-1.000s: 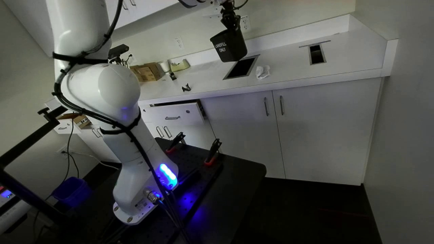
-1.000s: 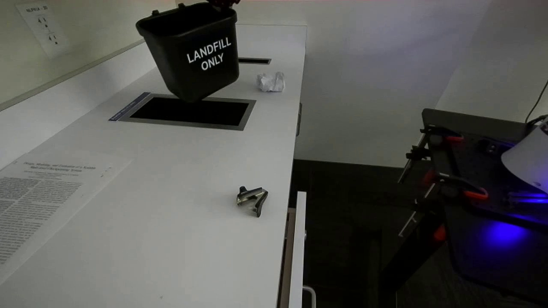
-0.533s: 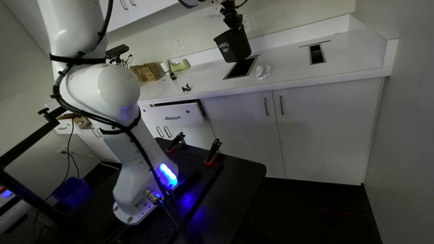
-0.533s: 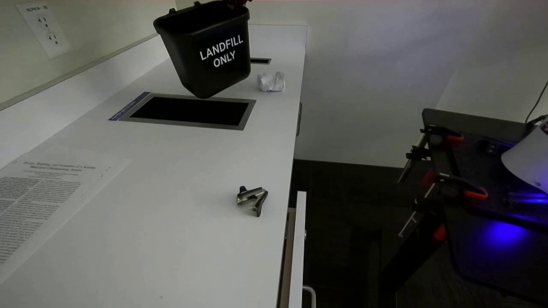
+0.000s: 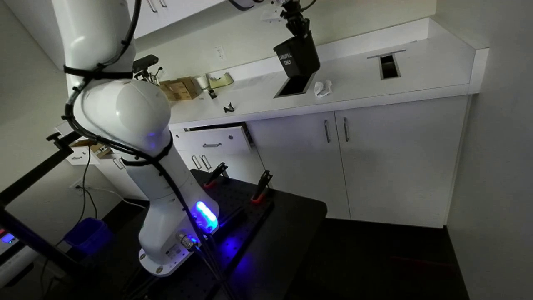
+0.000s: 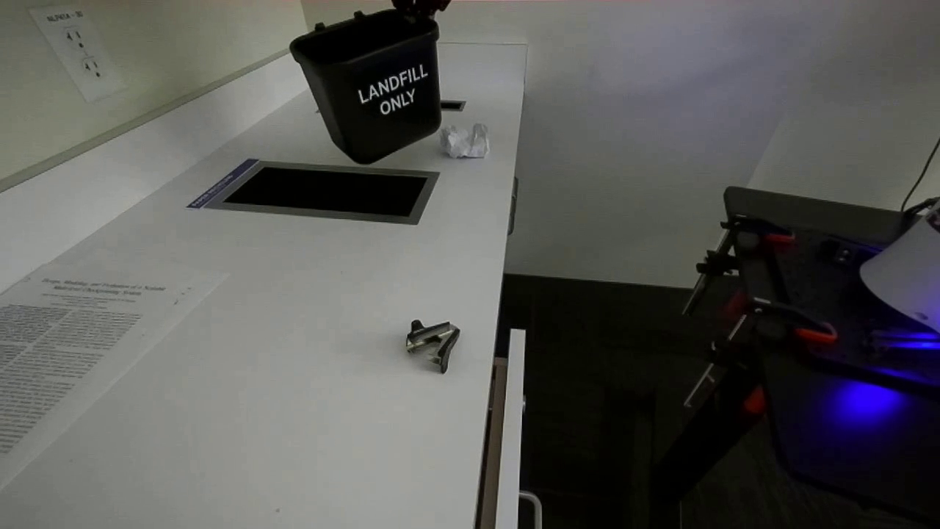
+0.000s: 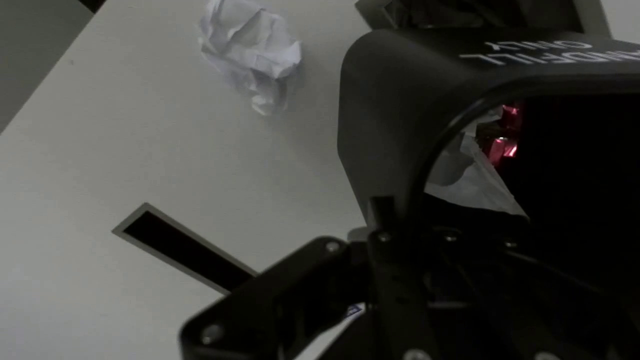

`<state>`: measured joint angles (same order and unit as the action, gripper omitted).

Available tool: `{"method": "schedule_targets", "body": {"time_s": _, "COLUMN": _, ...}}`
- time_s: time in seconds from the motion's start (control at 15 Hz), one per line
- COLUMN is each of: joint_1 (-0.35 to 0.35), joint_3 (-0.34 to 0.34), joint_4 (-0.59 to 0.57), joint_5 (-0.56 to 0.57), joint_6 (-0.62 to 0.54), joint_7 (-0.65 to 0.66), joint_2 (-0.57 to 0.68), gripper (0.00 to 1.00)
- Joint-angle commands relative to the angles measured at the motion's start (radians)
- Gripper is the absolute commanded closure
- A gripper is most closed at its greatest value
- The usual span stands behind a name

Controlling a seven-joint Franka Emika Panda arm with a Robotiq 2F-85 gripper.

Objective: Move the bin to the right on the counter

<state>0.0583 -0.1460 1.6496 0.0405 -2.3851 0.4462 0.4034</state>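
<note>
Plainly, the black jointed gripper (image 5: 303,33) clamps one edge of the tapered black plastic bin (image 6: 385,88), tilted in mid-air; should this one-sided hold twist, the bin could strike the crumpled white paper ball (image 7: 252,50) on the long white countertop (image 6: 279,353) beneath.

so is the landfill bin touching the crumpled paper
Apart. The wrist view shows it: a strip of white counter lies plainly between the bin and the crumpled paper.
</note>
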Motion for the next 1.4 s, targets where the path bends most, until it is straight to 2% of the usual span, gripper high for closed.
{"method": "schedule_targets", "body": {"time_s": 0.0, "joint_1": -0.060, "joint_3": -0.026, "joint_4": -0.035, "joint_5": -0.035, "joint_6": 0.001, "joint_7": 0.048, "joint_2": 0.001, "gripper": 0.98}}
{"method": "schedule_targets", "body": {"time_s": 0.2, "joint_1": -0.115, "joint_3": -0.041, "joint_4": -0.067, "joint_5": -0.076, "joint_6": -0.012, "joint_7": 0.057, "joint_2": 0.025, "gripper": 0.98}}
{"method": "schedule_targets", "body": {"time_s": 0.4, "joint_1": -0.165, "joint_3": -0.033, "joint_4": -0.147, "joint_5": -0.138, "joint_6": 0.001, "joint_7": 0.044, "joint_2": 0.097, "gripper": 0.98}}
{"method": "schedule_targets", "body": {"time_s": 0.87, "joint_1": -0.190, "joint_3": -0.075, "joint_4": -0.352, "joint_5": -0.156, "joint_6": 0.009, "joint_7": 0.170, "joint_2": 0.295, "gripper": 0.98}}
{"method": "schedule_targets", "body": {"time_s": 1.33, "joint_1": -0.215, "joint_3": -0.084, "joint_4": -0.467, "joint_5": -0.154, "joint_6": 0.033, "joint_7": 0.237, "joint_2": 0.393, "gripper": 0.98}}
